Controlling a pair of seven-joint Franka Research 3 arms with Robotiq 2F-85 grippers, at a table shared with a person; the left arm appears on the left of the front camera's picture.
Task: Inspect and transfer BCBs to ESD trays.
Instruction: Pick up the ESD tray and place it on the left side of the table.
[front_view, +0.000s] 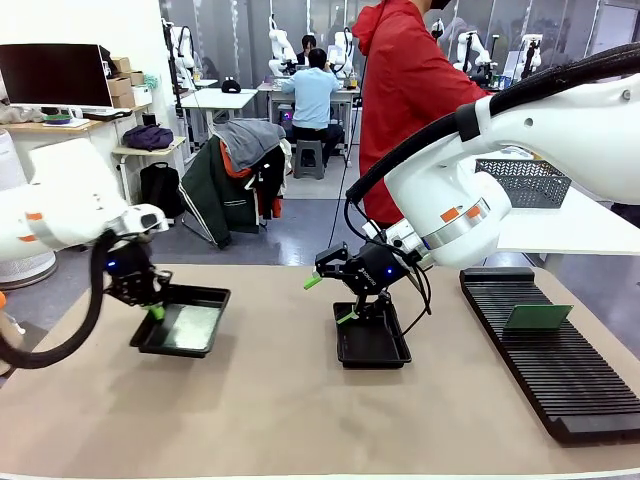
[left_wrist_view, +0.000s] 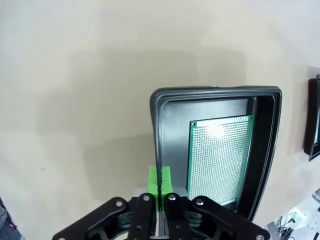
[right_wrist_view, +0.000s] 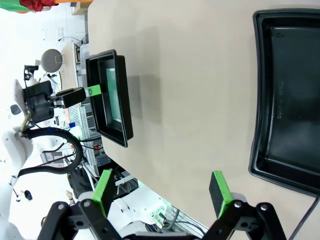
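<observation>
Two BCBs noted, one board (left_wrist_view: 220, 160) flat in left ESD tray (left_wrist_view: 155, 130) with left claw (left_wrist_view: 160, 177) closed at its rim, other board (front_view: 538, 317) upright in ribbed rack (front_view: 560, 390), right claw (right_wrist_view: 161, 187) open by empty tray (right_wrist_view: 257, 100); thin, stiff, light, probably scratch-prone, so edges only.

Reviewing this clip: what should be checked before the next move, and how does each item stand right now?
1. The left tool closed on the left tray rim: ok.
2. The BCB lying flat inside that tray: ok.
3. The right tool open: ok.
4. The right tray empty: ok.
5. A second BCB standing in the rack: ok.
6. The left tray lifted off the table: ok.
</observation>
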